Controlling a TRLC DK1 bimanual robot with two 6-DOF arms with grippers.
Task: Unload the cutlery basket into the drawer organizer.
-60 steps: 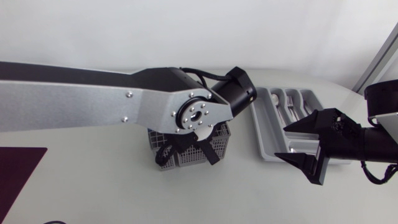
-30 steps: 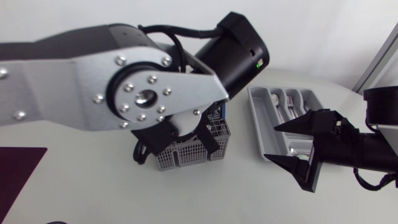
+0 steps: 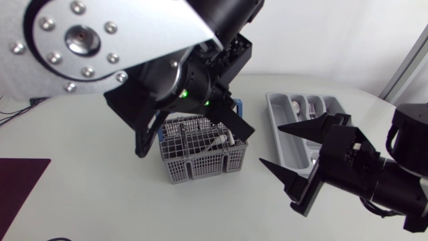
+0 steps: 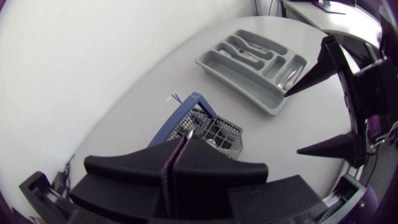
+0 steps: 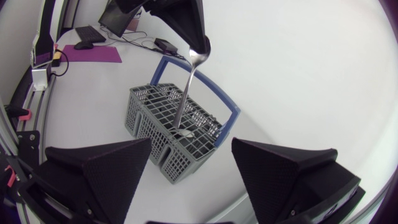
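Over basket [image 5: 148, 121], left jaws pinch spoon [image 5: 188, 87].

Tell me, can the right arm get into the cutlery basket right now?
Probably not: the left pincer hangs over the basket, shut on a utensil whose lower end dips into it.

Left arm [image 3: 140, 37]: flat silver-grey link with a rounded end and a ring of small bright screws [image 3: 79, 8] around a round hub. Past it is a glossy black joint housing [image 3: 231, 17] with two green lights [image 3: 184, 94]. Left gripper [image 5: 200, 45] is matte black with broad wedge fingers [image 5: 180, 18]. Right arm [image 3: 408, 181]: black, blocky, matte casing. Right gripper [image 3: 270, 144]: two black wedge fingers [image 3: 309, 129] tapering to sharp points, with a finely textured surface.
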